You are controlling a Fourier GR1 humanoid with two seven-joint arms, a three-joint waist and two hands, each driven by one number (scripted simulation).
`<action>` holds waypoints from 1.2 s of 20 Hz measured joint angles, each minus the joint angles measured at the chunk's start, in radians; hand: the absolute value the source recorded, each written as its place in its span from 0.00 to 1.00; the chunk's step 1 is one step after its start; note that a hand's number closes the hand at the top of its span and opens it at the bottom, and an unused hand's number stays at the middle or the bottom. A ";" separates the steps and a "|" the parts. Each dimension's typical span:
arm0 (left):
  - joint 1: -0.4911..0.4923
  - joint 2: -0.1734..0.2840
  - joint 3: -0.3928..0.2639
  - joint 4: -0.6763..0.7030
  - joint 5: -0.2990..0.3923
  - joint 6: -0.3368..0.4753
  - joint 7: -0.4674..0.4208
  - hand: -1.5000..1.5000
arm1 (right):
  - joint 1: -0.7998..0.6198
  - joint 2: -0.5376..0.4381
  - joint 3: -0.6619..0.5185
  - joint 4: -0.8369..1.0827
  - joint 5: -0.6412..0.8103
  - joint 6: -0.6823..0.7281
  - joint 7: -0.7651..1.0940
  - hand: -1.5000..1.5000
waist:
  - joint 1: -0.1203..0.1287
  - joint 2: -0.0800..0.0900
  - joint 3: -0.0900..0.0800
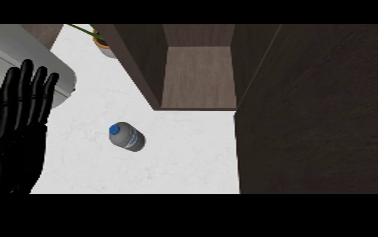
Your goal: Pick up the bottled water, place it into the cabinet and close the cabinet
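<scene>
The left hand (26, 106) sits at the left edge of the view, fingers straight and pointing up, holding nothing; the right hand isn't visible anywhere. Out on the white bench (184, 166) stands the bottled water (126, 136), blue cap facing up, well apart from the hand and a bit in front of the open cabinet (198, 76). The cabinet's dark door (310, 111) fills the right side, and a potted plant (102, 42) sits at the back beside the cabinet's left wall.
</scene>
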 measured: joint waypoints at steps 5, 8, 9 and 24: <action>-0.016 -0.030 -0.107 -0.031 -0.069 0.006 0.022 0.00 | 0.037 -0.016 0.008 -0.038 -0.010 0.037 -0.012 0.00 | -0.013 -0.013 -0.015; 0.020 -0.051 -0.166 0.004 -0.006 0.053 0.076 0.00 | 0.089 0.019 0.047 -0.034 -0.084 0.059 0.025 0.00 | -0.018 -0.011 -0.018; 0.048 -0.055 -0.186 0.011 0.026 0.077 0.101 0.00 | 0.108 0.032 0.057 -0.033 -0.120 0.065 0.051 0.00 | -0.018 -0.012 -0.019; 0.372 -0.052 -0.401 -0.118 0.101 0.203 0.150 0.00 | 0.381 0.050 0.090 -0.181 -0.356 0.166 0.169 0.00 | -0.012 -0.018 -0.021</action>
